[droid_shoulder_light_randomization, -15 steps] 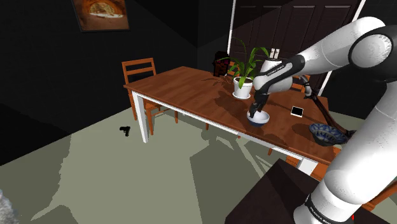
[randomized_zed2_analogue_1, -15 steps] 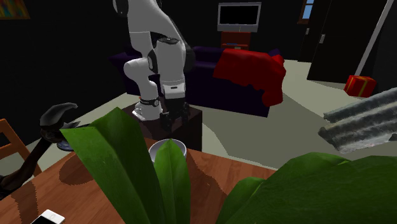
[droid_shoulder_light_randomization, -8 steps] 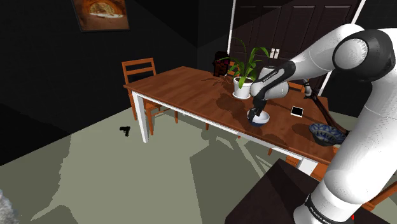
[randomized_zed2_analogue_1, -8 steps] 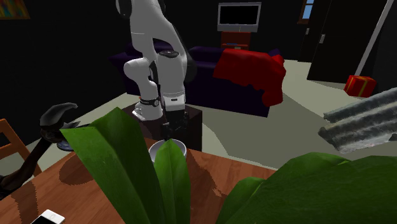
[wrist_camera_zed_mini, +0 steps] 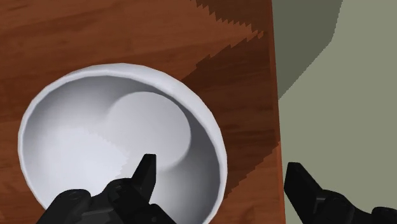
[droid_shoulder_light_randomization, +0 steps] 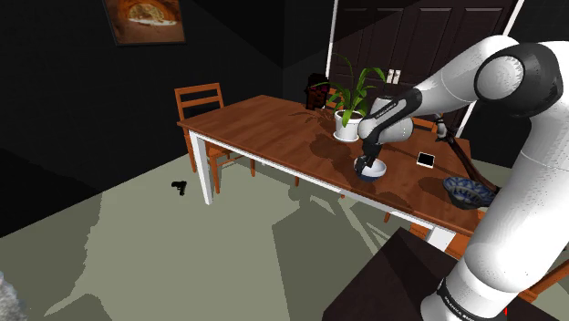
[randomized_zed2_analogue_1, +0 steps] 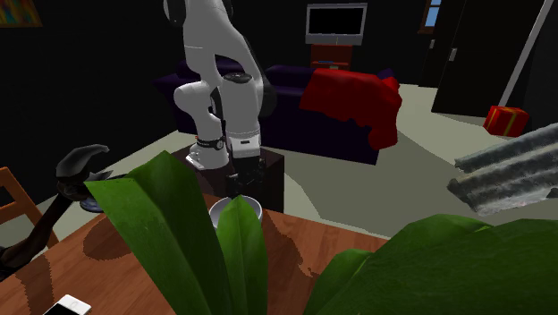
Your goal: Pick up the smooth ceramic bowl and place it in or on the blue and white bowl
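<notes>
Wooden table w/ white legs; a wooden chair is at its far end, on the shoulder view's left. On the table, just beyond the white bowl, is a potted plant in a white pot. To the shoulder view's right of that bowl lies a small phone, apart from it. Further right & nearer the stand is the blue and white bowl, close to the table's edge & well apart from the white bowl. A small black item lies on the floor by a table leg. A framed picture hangs on the dark wall.

In the second exterior view the plant's big green leaves stand in the foreground & one leaf hides part of the white bowl. Behind the arm are a dark sofa w/ a red blanket, a TV & a red box on the floor.

The white bowl is plain white, smooth & round, w/ a thin rim & a flat circular bottom. It sits upright on the table, close to the near edge, w/ grey-green floor just past it.

The gripper points down at the bowl, fingers apart. One finger is inside the bowl, the other outside it past the table edge, w/ the rim btwn them. Can't tell if the inner one touches the wall.
</notes>
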Controlling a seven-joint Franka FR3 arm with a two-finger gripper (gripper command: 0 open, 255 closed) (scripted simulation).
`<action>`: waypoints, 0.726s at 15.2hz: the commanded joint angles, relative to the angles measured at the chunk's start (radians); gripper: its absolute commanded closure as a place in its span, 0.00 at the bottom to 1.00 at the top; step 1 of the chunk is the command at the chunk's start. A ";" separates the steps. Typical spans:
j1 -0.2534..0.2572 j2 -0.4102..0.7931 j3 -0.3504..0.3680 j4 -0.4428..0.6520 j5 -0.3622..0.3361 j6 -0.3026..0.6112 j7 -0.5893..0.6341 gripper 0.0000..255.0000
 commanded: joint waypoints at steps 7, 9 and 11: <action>0.000 0.000 0.000 0.000 0.000 0.000 0.000 1.00; 0.000 0.000 0.000 0.001 0.000 0.000 -0.001 1.00; 0.001 -0.010 -0.001 0.003 -0.006 -0.013 0.004 1.00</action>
